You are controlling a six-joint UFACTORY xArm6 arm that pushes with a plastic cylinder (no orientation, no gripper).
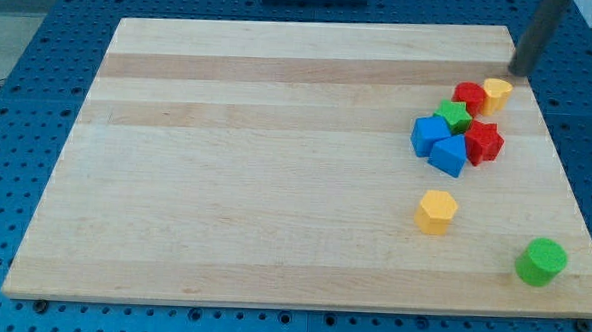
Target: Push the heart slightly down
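The yellow heart (497, 93) lies at the upper right of the wooden board (256, 164), touching a red round block (468, 95) on its left. My tip (516, 73) is just above and slightly right of the heart, close to it; I cannot tell if they touch. The dark rod runs up out of the view's top right.
Below the heart is a tight cluster: a green star (454, 116), a blue cube (429, 135), a blue triangle-like block (448, 154) and a red star (484, 141). A yellow hexagon (436, 211) and a green cylinder (541, 262) lie lower right. The board's right edge is near.
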